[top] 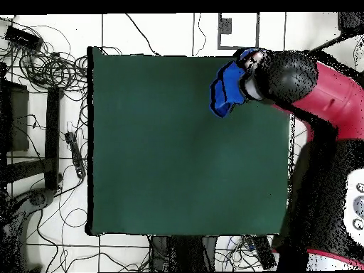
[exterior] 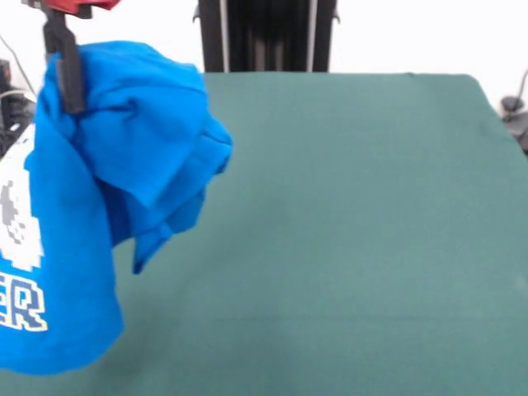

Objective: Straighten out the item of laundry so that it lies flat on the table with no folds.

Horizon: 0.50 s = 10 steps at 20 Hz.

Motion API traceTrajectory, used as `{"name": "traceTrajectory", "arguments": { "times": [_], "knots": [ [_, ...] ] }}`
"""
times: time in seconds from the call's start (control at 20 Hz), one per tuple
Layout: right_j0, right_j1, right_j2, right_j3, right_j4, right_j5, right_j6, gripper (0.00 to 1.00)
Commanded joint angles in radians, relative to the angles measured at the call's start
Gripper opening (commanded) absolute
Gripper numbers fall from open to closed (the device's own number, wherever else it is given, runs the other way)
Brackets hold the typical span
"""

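- T-shirt [exterior: 99,198] hung bunched at front view's near left, clear of the table [exterior: 346,247], white lettering low.
- Above it, farther back, gripper [exterior: 66,82] was clamped on the shirt's top fold.
- Pedestal [exterior: 266,35] stood at far edge.

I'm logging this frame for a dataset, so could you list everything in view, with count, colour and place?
T-shirt: one, bright blue with white lettering and a white-grey pixel graphic, hanging bunched in the air at the front view's left, off the table.
Table: one, covered in dark green cloth, filling most of the front view.
Cables: many, black, tangled on the white floor to the left of the table in the overhead view.
Pedestal: one, black, behind the table's far edge in the front view.
Arm: one, red and black, reaching over the table's corner in the overhead view.
Gripper: one, black, at the front view's top left, holding the T-shirt.
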Motion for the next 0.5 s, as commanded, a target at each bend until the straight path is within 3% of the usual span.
{"name": "traceTrajectory", "arguments": {
  "times": [0.05,0.5],
  "knots": [
    [0.099,0.071,-0.048,-0.069,0.084,0.108,0.440,0.00],
    [0.181,0.166,-0.123,-0.221,0.133,0.155,0.591,0.00]
  ]
}}
